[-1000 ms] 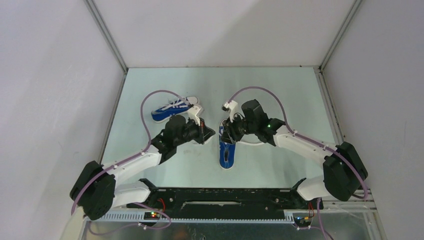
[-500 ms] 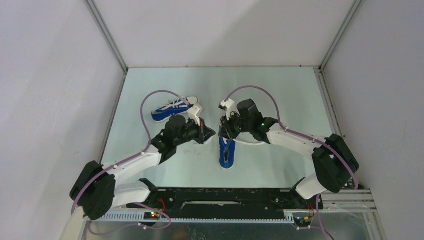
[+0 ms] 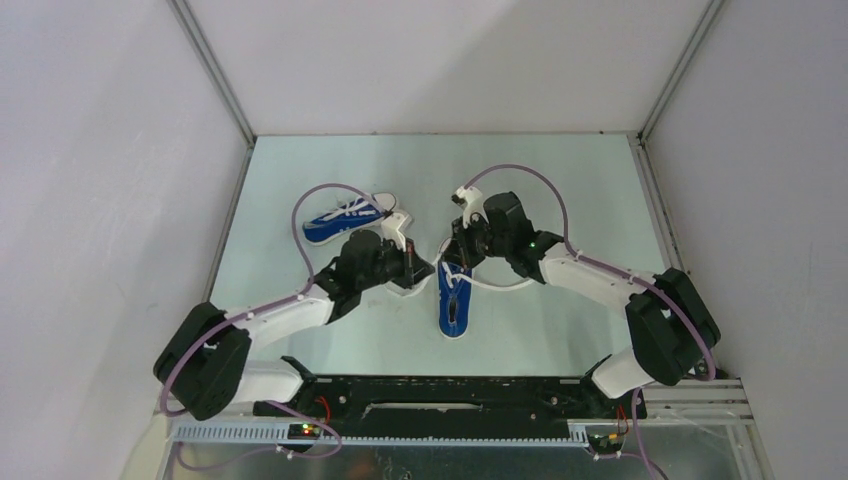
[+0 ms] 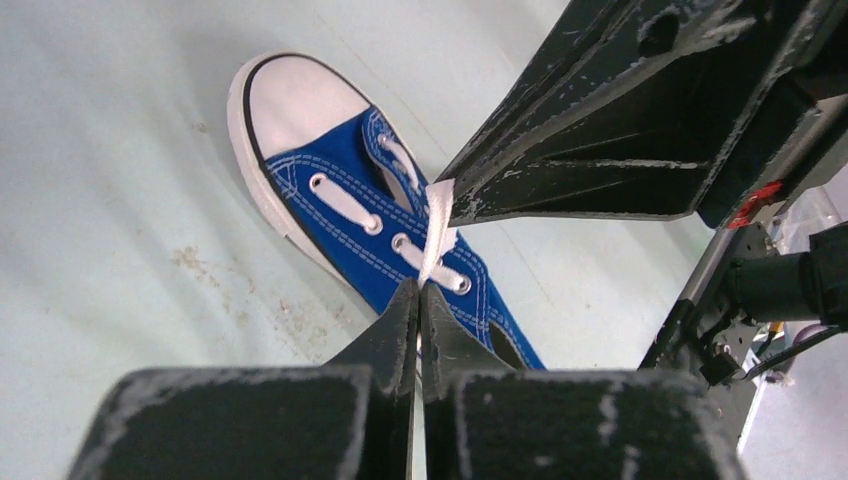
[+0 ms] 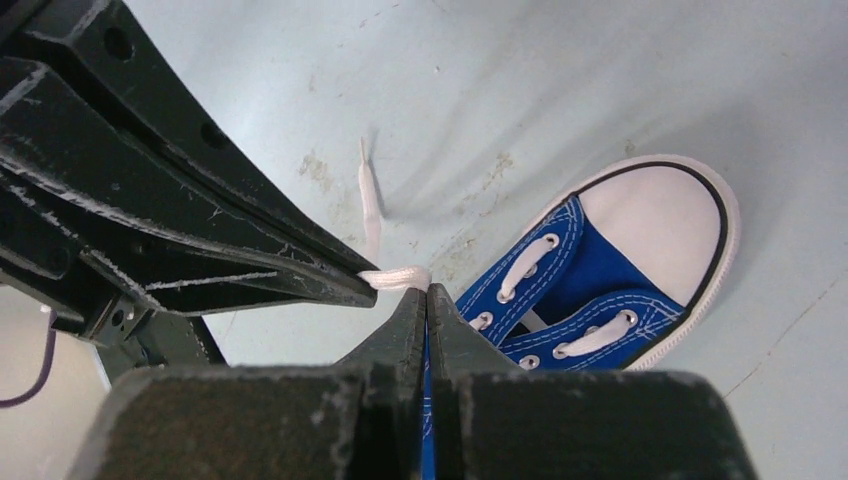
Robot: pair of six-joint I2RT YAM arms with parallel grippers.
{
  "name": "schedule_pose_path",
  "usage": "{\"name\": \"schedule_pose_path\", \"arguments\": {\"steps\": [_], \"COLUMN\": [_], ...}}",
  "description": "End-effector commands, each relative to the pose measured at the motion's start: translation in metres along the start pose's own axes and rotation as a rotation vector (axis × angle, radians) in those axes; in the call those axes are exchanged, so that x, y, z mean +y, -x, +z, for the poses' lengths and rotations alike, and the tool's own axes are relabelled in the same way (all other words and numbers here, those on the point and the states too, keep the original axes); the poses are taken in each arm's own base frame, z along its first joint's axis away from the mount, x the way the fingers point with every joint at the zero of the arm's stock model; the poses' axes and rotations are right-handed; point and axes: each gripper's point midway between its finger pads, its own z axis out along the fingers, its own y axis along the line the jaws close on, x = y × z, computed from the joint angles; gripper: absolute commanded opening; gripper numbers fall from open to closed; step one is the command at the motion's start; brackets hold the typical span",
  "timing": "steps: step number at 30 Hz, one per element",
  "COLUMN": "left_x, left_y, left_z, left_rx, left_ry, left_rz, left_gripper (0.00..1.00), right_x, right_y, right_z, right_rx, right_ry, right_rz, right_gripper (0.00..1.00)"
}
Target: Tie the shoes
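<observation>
Pinching one short stretch of white lace (image 4: 436, 225) between them, the left gripper (image 4: 418, 300) and the right gripper (image 5: 428, 300) meet almost tip to tip. Each has its jaws pressed together on the lace, which spans the small gap from one pair of tips to the other. Directly beneath the jaws lies the first shoe (image 4: 340, 215), a blue canvas sneaker resting on its sole on the table (image 3: 560, 190). Its long axis runs near to far, with the white toe cap pointing away from the arm bases under the jaws and the heel opening trailing back behind them toward the bases. A loose lace end (image 5: 370, 190) lies flat on the table just beyond the right gripper's tip. There are two shoes in all: the second shoe (image 3: 345, 218) sits apart, out to the left of the left gripper's jaws and farther back. It lies on a diagonal, with its white toe at the end nearer the jaws and its heel at the end away from them.
</observation>
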Motion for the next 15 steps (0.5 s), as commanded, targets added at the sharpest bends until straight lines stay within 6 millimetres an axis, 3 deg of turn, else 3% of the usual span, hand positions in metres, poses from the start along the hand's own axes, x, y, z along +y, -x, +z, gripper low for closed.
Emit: {"name": "schedule_pose_path", "arguments": {"steps": [1, 9, 14, 15], "left_x": [-0.012, -0.012, 0.002, -0.003], "left_y": [0.018, 0.020, 0.018, 0.014], "left_z": [0.008, 0.008, -0.004, -0.006], "left_rx": [-0.091, -0.179, -0.243, -0.235], "left_ry": [-0.037, 0.010, 0.167, 0.180], "left_rz": [-0.038, -0.068, -0.071, -0.069], "left_gripper": [0.01, 0.28, 0.38, 0.39], "right_x": [0.000, -0.010, -0.012, -0.012], "right_y": [0.025, 0.019, 0.020, 0.020], "right_z": [-0.010, -0.019, -0.020, -0.020], "right_rx": [-0.093, -0.082, -0.082, -0.083], "right_ry": [-0.016, -0.065, -0.067, -0.067], "right_rz": [0.070, 0.149, 0.185, 0.189], "right_gripper": [0.00, 0.00, 0.00, 0.00]}}
